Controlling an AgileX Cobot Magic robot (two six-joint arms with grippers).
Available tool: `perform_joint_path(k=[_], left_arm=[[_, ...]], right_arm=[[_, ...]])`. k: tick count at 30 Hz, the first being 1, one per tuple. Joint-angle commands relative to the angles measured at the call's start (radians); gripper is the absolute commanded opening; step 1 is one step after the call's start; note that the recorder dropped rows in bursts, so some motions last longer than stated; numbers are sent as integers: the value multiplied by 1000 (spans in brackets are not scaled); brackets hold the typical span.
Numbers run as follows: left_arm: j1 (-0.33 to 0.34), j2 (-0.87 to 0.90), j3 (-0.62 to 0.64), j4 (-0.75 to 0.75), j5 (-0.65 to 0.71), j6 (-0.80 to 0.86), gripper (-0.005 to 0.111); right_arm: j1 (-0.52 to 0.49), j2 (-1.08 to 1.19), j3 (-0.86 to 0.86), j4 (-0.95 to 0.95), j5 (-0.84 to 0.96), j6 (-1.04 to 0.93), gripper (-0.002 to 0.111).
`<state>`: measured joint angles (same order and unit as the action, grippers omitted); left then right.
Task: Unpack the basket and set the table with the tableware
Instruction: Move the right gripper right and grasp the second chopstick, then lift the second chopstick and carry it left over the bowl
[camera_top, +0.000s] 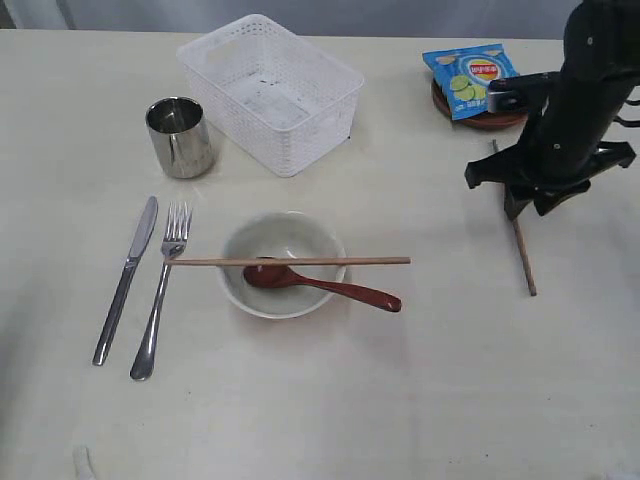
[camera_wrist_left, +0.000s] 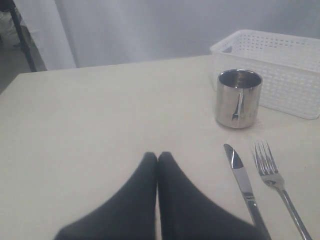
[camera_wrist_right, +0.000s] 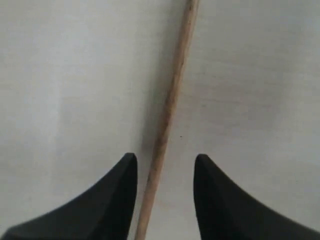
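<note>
The wide cream-white matte tabletop (camera_top: 480, 380) carried faint scuffs, and a pale grey curtain (camera_wrist_left: 150, 30) hung behind its far edge.

On it stood 1 rectangular white plastic lattice basket (camera_top: 270, 90) at the far centre, with 1 small steel cup (camera_top: 180, 137) upright just to its left. At the near left, 1 steel knife (camera_top: 125, 280) and 1 steel fork (camera_top: 160, 300) lay side by side but apart, their long axes running near to far with a slight lean, and the blade tip and tines pointing far.

In the middle sat 1 pale off-white bowl (camera_top: 285, 228). 1 reddish-brown spoon (camera_top: 320, 285) had its scoop inside the bowl and its handle crossing the rim, pointing right and slightly near.

There were 2 brown wooden chopsticks. 1 chopstick (camera_top: 370, 261) lay across the bowl's rim, running left to right. The other chopstick (camera_wrist_right: 167, 110) lay flat on the table at the right, running near to far.

At the far right, 1 small round brown plate (camera_top: 485, 122) held 1 blue snack packet (camera_top: 470, 78).

The right gripper (camera_wrist_right: 165, 156) hung low over the right-hand chopstick with its fingers spread on either side of it, not pinching it. The left gripper (camera_wrist_left: 157, 155) had its fingers pressed together, holding nothing, above bare table left of the knife.
</note>
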<state>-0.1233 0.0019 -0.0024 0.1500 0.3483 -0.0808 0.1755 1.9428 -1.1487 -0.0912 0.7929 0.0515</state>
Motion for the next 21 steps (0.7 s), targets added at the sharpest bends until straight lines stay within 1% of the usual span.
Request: perform_joint_path(k=[1, 3, 5, 7, 10, 16, 19, 21], left_arm=[[-5, -2, 2, 0, -1, -2, 0], [-5, -2, 2, 0, -1, -2, 0], [-5, -2, 2, 0, -1, -2, 0], [-5, -2, 2, 0, -1, -2, 0], [-5, -2, 2, 4, -1, -2, 0], [-5, -2, 2, 4, -1, -2, 0], [-5, -2, 2, 4, -1, -2, 0], [-5, -2, 2, 4, -1, -2, 0]], right_arm=[[-5, 36, -1, -15, -13, 3, 37], [-5, 54, -1, -15, -17, 3, 35], [-5, 65, -1, -15, -17, 3, 29], [-5, 76, -1, -15, -19, 3, 19], [-5, 78, -1, 3, -29, -20, -1], [0, 40, -3, 16, -21, -51, 0], [18, -36, -5, 19, -21, -88, 0], [47, -99, -27, 31, 4, -138, 0]])
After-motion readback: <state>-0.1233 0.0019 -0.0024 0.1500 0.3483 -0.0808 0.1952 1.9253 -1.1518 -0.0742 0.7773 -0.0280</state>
